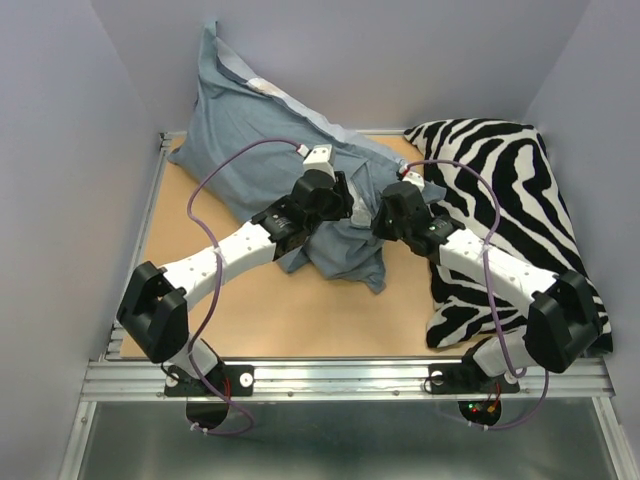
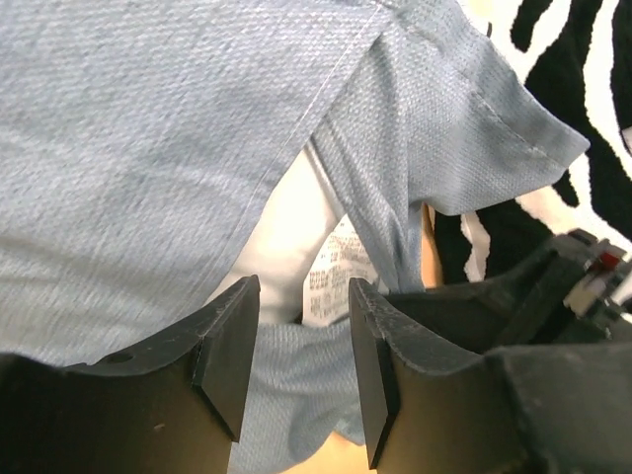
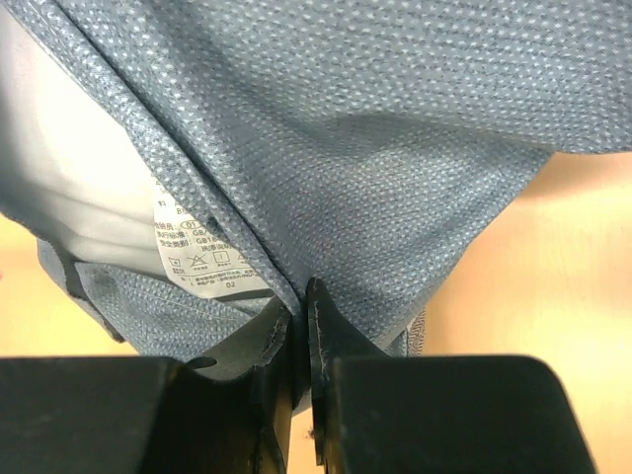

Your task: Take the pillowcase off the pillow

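Two black two-finger claws meet over the bunched near end of the large soft blue-grey cloth pillowcase (image 1: 245, 150), which lies slantwise from the back left corner to the middle of the tan wooden table (image 1: 300, 315), its far end propped against the rear wall. The left gripper (image 2: 304, 296) has its jaws standing apart, with nothing pinched between them. The right gripper (image 3: 299, 308) has its jaws pressed together on a fold of the blue-grey cloth.

Most of the plump white pillow (image 2: 281, 232) is hidden inside the sack. From above it cannot be made out with certainty; the wrist views show only a white wedge of it in the opening, with a small white printed care label (image 3: 193, 252) whose text is too small to read. The arms partly hide the opening itself from the overhead camera.

Just right of the grippers lies a black-and-white zebra-print cushion (image 1: 510, 190), its near edge partly covered by the right arm.
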